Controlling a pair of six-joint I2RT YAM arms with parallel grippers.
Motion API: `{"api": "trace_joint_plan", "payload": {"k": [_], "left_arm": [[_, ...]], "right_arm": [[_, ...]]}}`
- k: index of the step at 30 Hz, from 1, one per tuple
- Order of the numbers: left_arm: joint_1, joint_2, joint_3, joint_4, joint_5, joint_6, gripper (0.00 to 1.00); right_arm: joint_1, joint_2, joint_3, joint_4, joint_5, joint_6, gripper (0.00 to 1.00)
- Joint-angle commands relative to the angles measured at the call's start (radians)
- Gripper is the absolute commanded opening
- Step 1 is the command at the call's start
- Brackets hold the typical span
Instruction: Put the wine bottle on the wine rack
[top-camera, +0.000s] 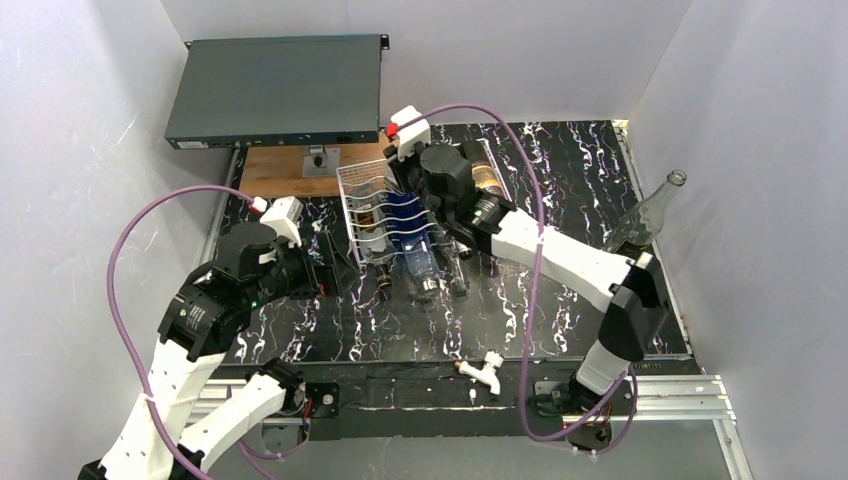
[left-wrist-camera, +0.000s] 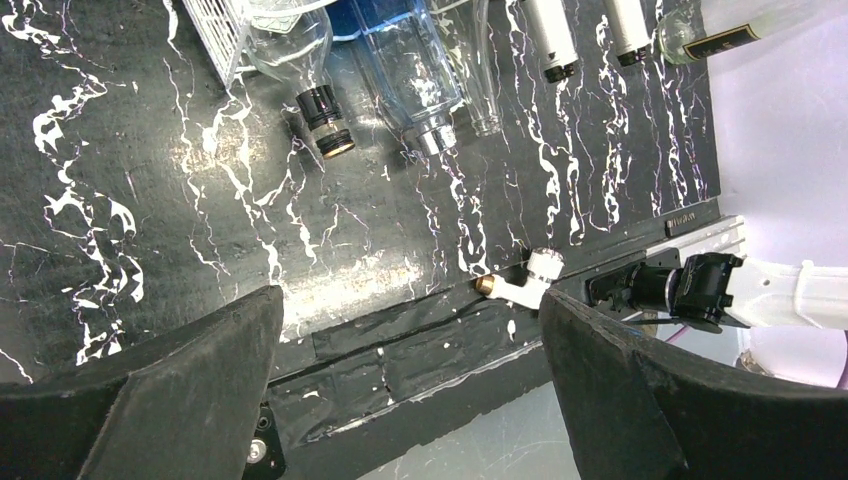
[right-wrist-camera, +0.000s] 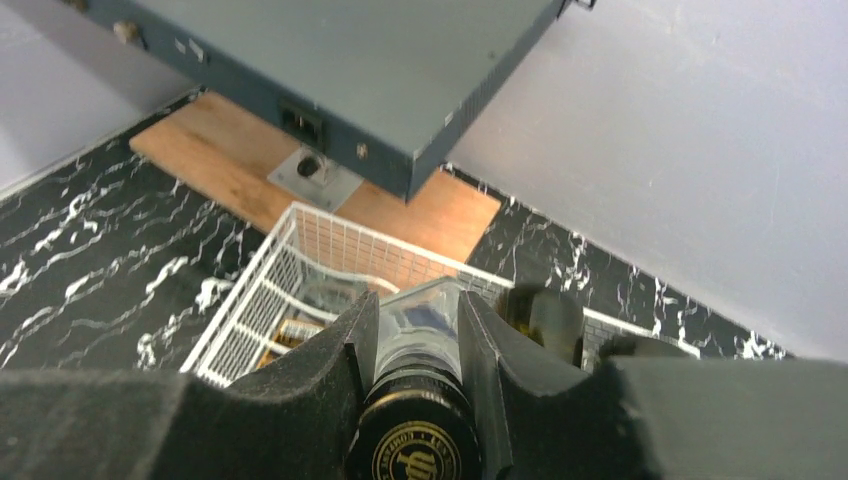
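Observation:
The white wire wine rack (top-camera: 358, 200) stands at the middle back of the black marbled table and holds several bottles lying with their necks towards the front. My right gripper (top-camera: 405, 165) hangs over the rack. In the right wrist view the right gripper (right-wrist-camera: 415, 310) is shut on the neck of a clear wine bottle (right-wrist-camera: 420, 330) with a black, gold-lettered cap. The bottle's body points into the rack (right-wrist-camera: 250, 300). My left gripper (top-camera: 322, 272) sits left of the rack's front. In its wrist view the left gripper (left-wrist-camera: 408, 300) is open and empty above the table's front edge.
A dark grey flat metal box (top-camera: 275, 90) is held up above a wooden board (top-camera: 285, 168) behind the rack. An empty clear bottle (top-camera: 650, 215) stands near the right wall. A small white fitting (top-camera: 485, 370) lies at the table's front edge. Bottle necks (left-wrist-camera: 325, 115) stick out of the rack's front.

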Motion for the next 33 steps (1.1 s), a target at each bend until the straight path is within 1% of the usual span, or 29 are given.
{"api": "trace_joint_plan", "payload": {"k": [1,8,17,22,33], "left_arm": [[-0.002,0.025,0.030,-0.002,0.007,0.024,0.99],[-0.002,0.042,0.032,0.013,0.023,0.026,0.99],[-0.002,0.039,0.021,0.016,0.024,0.021,0.99],[-0.002,0.050,0.024,0.023,0.029,0.021,0.99],[-0.002,0.041,0.017,0.026,0.031,0.019,0.99]], "right_arm": [[0.014,-0.121,-0.110,0.042,0.027,0.071,0.01],[0.039,-0.190,-0.258,0.021,0.035,0.115,0.01],[0.098,-0.267,-0.403,-0.009,0.093,0.152,0.01],[0.106,-0.278,-0.462,-0.017,0.106,0.198,0.01],[0.114,-0.239,-0.575,0.076,0.118,0.314,0.01]]}}
